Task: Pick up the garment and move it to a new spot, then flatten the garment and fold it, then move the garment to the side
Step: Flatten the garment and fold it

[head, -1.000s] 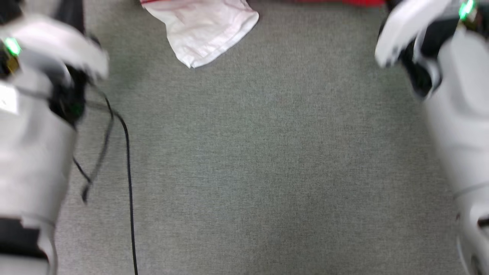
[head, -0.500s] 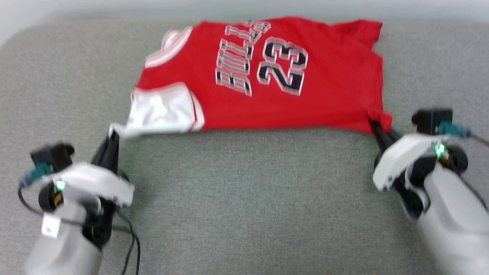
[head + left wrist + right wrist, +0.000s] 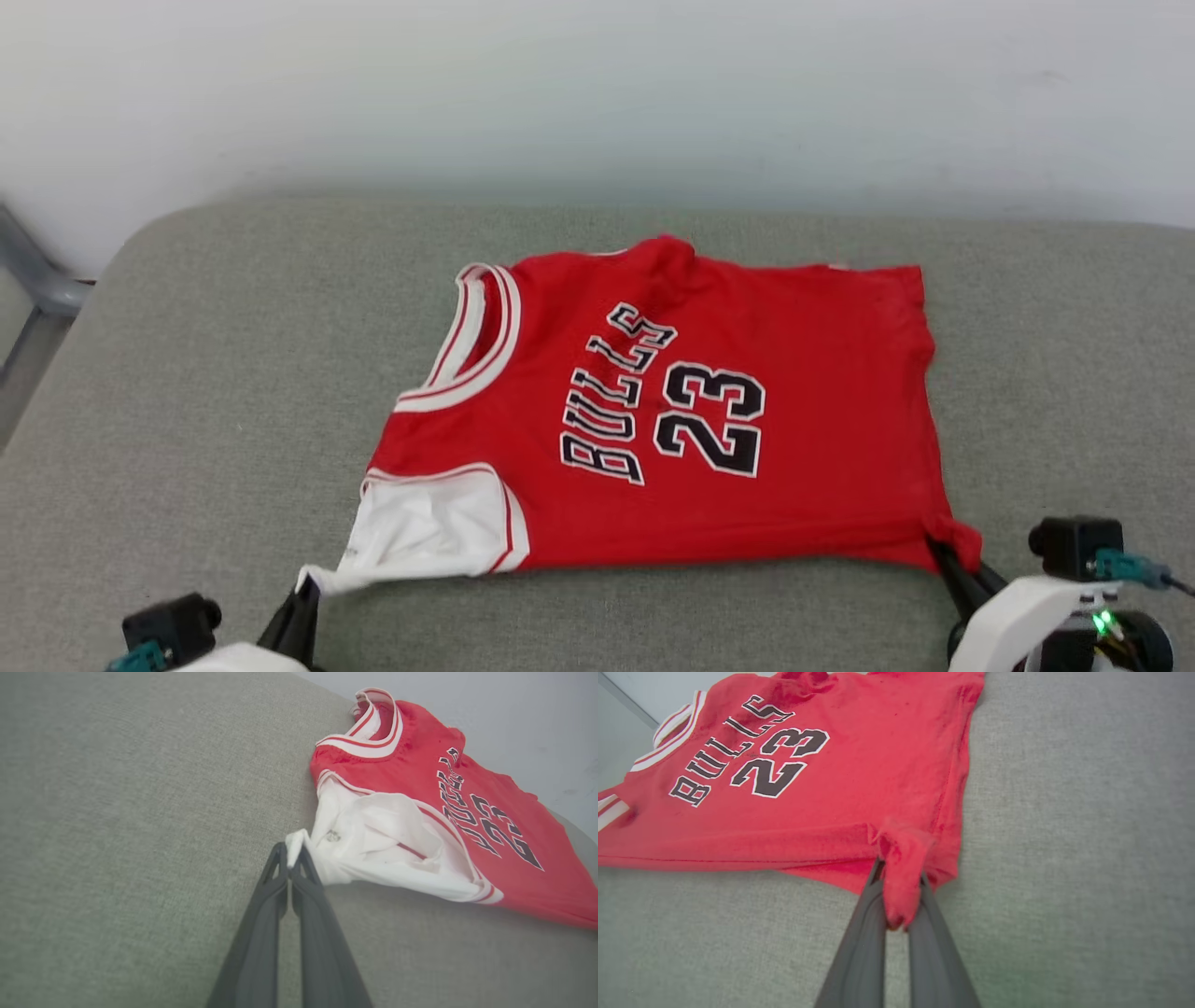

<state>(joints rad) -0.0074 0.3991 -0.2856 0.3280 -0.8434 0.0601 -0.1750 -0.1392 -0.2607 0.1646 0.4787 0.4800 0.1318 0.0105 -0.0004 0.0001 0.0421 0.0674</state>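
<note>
The garment [image 3: 709, 411] is laid lettering-up on the grey counter [image 3: 233, 373], its white sleeve pinched by the left hand [image 3: 292, 851] and its hem corner by the right hand [image 3: 899, 872], seemingly so the near edge is pulled taut.

The head camera looks higher now: the garment [image 3: 672, 420], a second ago just a sleeve at the top edge, shows whole mid-picture, the wall [image 3: 597, 93] behind it.

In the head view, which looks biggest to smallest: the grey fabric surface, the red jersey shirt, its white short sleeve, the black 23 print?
1. grey fabric surface
2. red jersey shirt
3. white short sleeve
4. black 23 print, not much smaller
</note>
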